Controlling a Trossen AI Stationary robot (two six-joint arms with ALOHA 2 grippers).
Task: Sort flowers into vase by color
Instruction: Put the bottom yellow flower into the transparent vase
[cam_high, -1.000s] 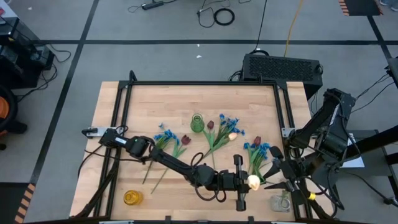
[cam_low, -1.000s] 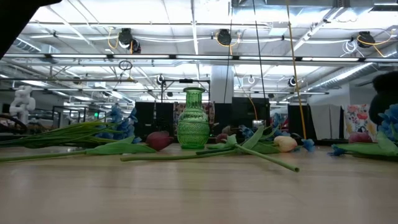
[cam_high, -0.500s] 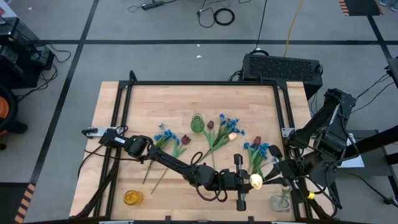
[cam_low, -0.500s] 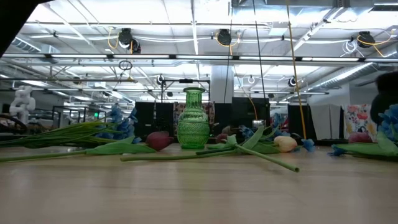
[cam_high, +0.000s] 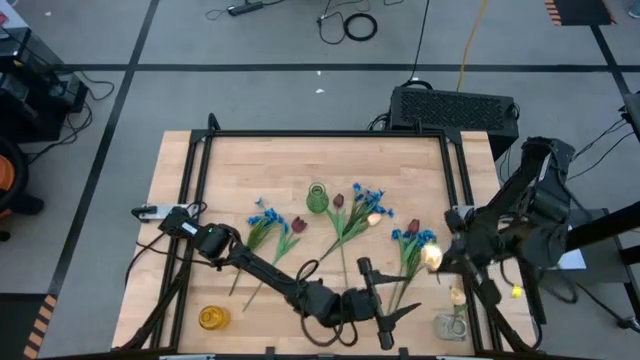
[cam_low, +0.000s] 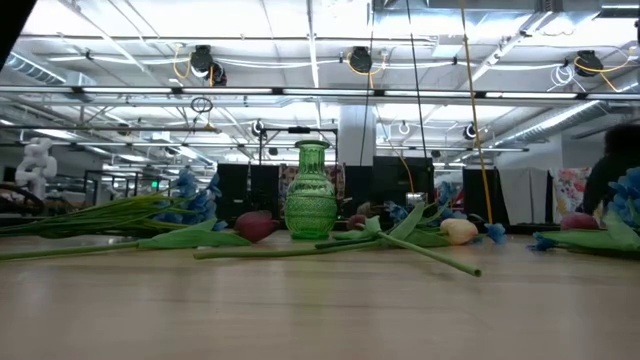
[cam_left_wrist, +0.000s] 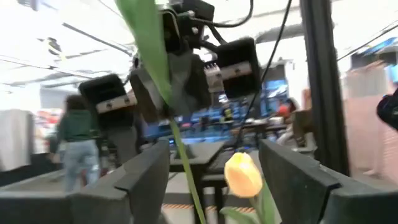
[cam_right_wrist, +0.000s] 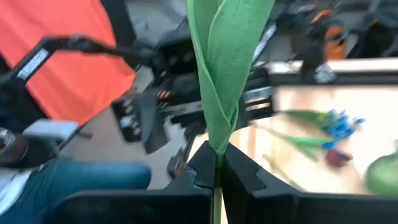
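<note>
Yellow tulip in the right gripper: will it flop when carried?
Probably light: the right gripper pinches only its thin stem, so the yellow tulip head may sway. Its leaf juts straight past the fingers, suggesting some stiffness.

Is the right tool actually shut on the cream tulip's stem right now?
Shut on it. In the right wrist view the right tool pinches the cream tulip stem just below its folded leaf, lifted off the table.

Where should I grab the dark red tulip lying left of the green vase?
Take the dark red tulip by its thin stem just below the bloom, coming straight down, fingers across it: it lies flat on the table.
</note>
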